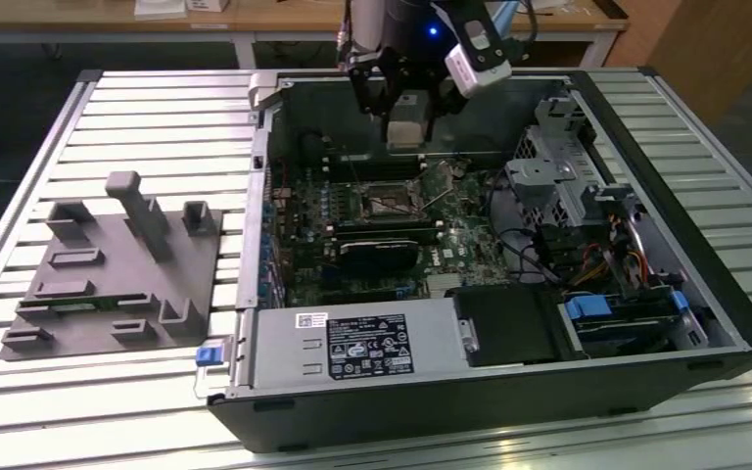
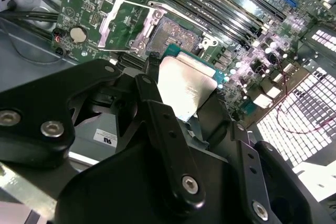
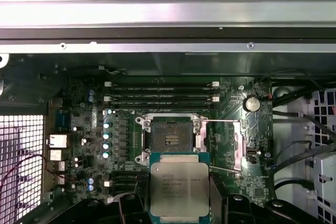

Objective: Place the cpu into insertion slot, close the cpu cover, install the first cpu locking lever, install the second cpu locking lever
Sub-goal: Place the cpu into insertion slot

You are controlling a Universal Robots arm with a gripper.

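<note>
fixture point(image 1: 115, 274): grey moulded block on the slatted counter point(image 1: 36, 127), well off to the exterior view's left of your jaws.
case point(image 1: 728, 328): open computer case lying on its side on the counter. Your jaws hang inside it, near its far wall.
power supply point(image 1: 350, 348): grey box with a white label at the near wall, well apart from the jaws, with the whole board between.
motherboard point(image 3: 231, 98): green, straight below the jaws.
memory slots point(image 3: 160, 94): long and black, on the far side of the socket from the jaws.
cpu point(image 3: 180, 190): silvery lid facing up, in both wrist views. You hold it between the jaws, above the board and apart from the socket, not yet seated.
jaws: clamped on the cpu, with the black fingers point(image 2: 163, 129) against its opposite edges.
insertion slot point(image 3: 170, 140): open with its dark centre exposed, just beyond the cpu's leading edge and lower than the jaws.
cpu cover point(image 3: 234, 145): swung open and lying beside the slot, not over it. It is near the jaws but apart from them.
locking lever point(image 3: 220, 121): thin bright rod from the slot's corner along the cover's edge. A second like it runs along the edge nearer the jaws.
coin battery point(image 3: 252, 103): just past the cover, further from the jaws.
drive cage point(image 1: 546, 181): silvery metal, to the exterior view's right of the jaws.
</note>
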